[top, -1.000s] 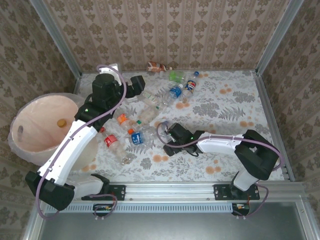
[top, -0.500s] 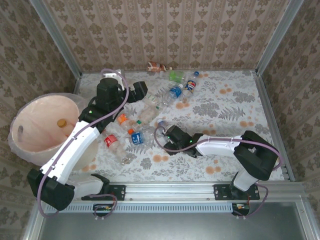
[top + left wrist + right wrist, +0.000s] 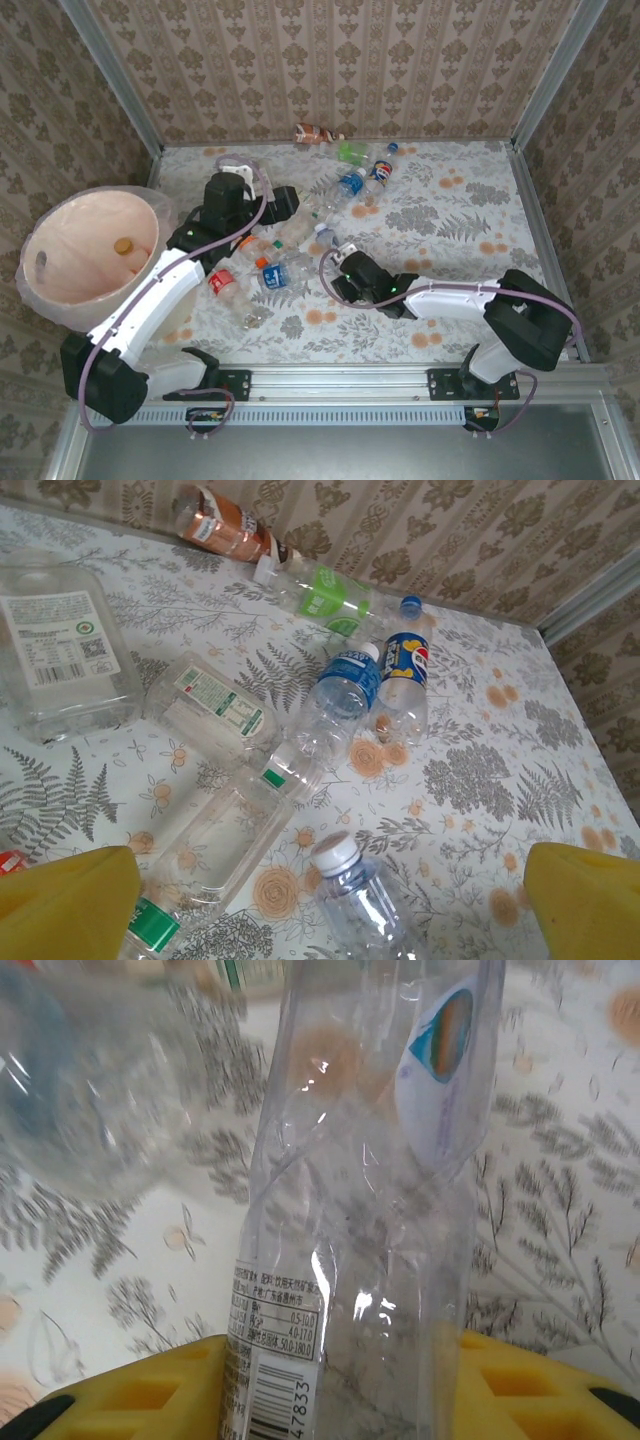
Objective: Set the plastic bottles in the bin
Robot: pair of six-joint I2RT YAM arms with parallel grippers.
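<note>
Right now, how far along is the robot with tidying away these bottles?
Barely started. Done: the bin holds a couple of small items I cannot identify. In hand: the right tool is closed around a clear bottle; the left tool hangs open. Left: roughly ten bottles lie scattered on the table.

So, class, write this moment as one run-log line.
left gripper: open above loose bottles | right gripper: shut on clear bottle | bin: far left
</note>
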